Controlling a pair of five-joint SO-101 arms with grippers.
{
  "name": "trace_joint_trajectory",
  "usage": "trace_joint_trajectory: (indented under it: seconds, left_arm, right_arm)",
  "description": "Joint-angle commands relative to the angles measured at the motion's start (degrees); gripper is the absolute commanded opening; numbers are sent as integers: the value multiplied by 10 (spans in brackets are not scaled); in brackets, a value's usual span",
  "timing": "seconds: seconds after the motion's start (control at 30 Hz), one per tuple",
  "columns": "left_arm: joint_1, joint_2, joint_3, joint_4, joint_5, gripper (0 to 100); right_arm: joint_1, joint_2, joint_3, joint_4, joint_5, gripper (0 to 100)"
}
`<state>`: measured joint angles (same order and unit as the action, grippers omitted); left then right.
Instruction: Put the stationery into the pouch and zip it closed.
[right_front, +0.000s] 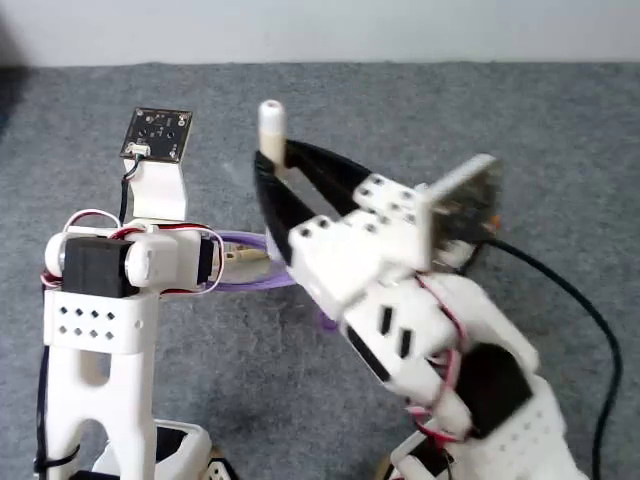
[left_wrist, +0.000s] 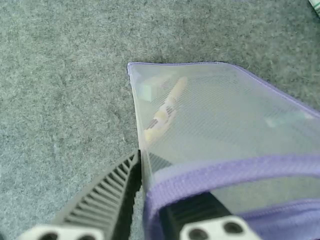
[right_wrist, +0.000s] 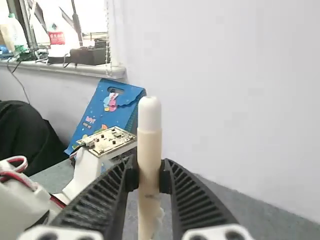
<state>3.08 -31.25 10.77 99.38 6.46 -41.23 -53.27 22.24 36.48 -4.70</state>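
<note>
The tabletop is covered in a grey, felt-like mat that runs back to a pale wall. A clear pouch with purple trim rests its far end on the mat. A black cable curves over the mat's right side.

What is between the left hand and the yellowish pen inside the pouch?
Just the pouch's clear wall, whose edge the left hand pinches; left wrist view.

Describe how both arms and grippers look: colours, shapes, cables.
The left arm and right arm have white shells, black motors and red-and-white wires. A black cable runs beside the right arm. The left gripper and right gripper have black ribbed fingers.
</note>
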Motion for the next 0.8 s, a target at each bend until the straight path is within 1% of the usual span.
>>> trace_joint_trajectory:
  seconds: [0.0, 0.07, 0.17, 0.33, 0.37, 0.43, 0.5, 0.53, 0.67, 0.77]
  left_arm:
    - [-1, 0, -1, -10, 7, 12]
    - [-1, 0, -1, -10, 7, 12]
    - [-1, 0, -1, -9, 7, 12]
    - [-1, 0, -1, -7, 7, 12]
    - [-1, 0, -1, -7, 7, 12]
    - [-2, 0, -1, -7, 7, 12]
    - [-2, -1, -1, -7, 7, 12]
    - [-2, -1, -1, -7, 7, 12]
    - [-2, -1, -1, -8, 7, 12]
    - [-1, 0, -1, -10, 7, 12]
  right_arm:
    - [-23, 0, 46, -78, 37, 8]
    - [-34, 0, 81, -101, 55, 8]
    - [-36, 0, 118, -127, 64, 8]
    - [-35, -15, 166, -131, 67, 8]
    - [-35, -23, 182, -131, 79, 8]
    - [-35, -44, 223, -128, 127, 9]
    - [-35, -73, 256, -109, 172, 9]
    - [-35, -89, 266, -97, 181, 9]
    - [-36, -129, 274, -31, 183, 19]
    - [-36, -144, 274, -1, 182, 102]
